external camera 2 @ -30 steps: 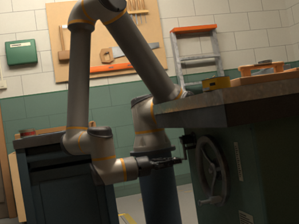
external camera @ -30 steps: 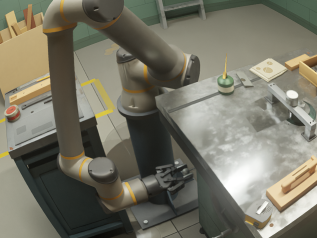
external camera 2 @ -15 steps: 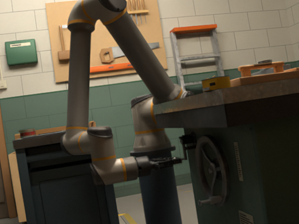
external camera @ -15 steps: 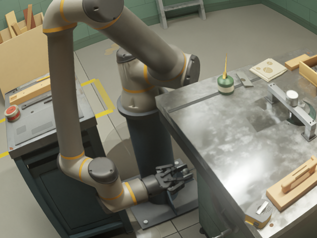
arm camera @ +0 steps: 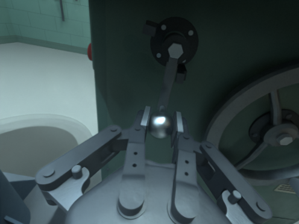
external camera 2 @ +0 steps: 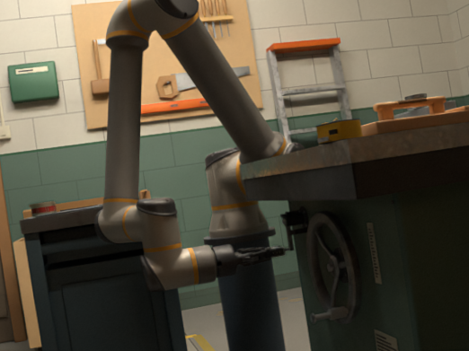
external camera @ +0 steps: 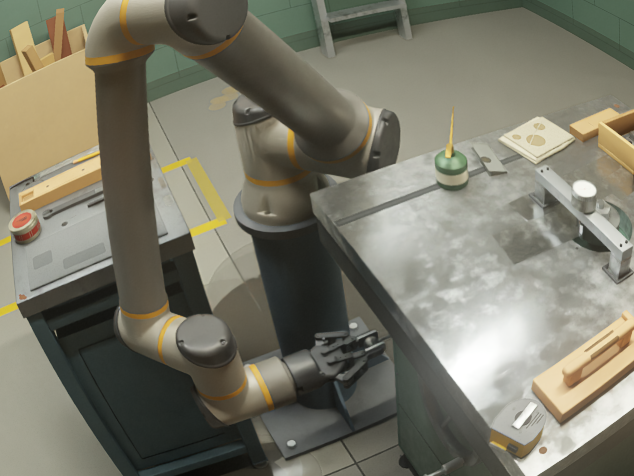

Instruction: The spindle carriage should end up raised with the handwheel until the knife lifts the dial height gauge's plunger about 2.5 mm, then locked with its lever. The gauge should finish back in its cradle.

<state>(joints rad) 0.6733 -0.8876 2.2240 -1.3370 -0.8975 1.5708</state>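
The lock lever's shiny ball knob (arm camera: 160, 124) sits between my fingers, and my gripper (arm camera: 161, 124) is closed on it with a fingertip pad against each side. The lever's dark arm runs up from the knob to a round black hub (arm camera: 174, 40) on the green cabinet wall (external camera 2: 294, 222). The spoked handwheel (external camera 2: 331, 268) (arm camera: 268, 126) is mounted just to the right of the lever, its crank handle (external camera 2: 328, 314) at the bottom. My gripper (external camera: 366, 348) (external camera 2: 274, 251) reaches in low, under the table edge. On the tabletop the dial gauge (external camera: 584, 196) sits on a metal bridge (external camera: 584, 218).
A tool board, a green wall box and a step ladder (external camera 2: 310, 85) stand on the wall behind. The robot pedestal (external camera: 299, 302) and a dark cabinet (external camera: 97, 287) crowd the left. An oil can (external camera: 451, 169), a push block (external camera: 594, 364) and a tape measure (external camera: 517, 428) lie on the table.
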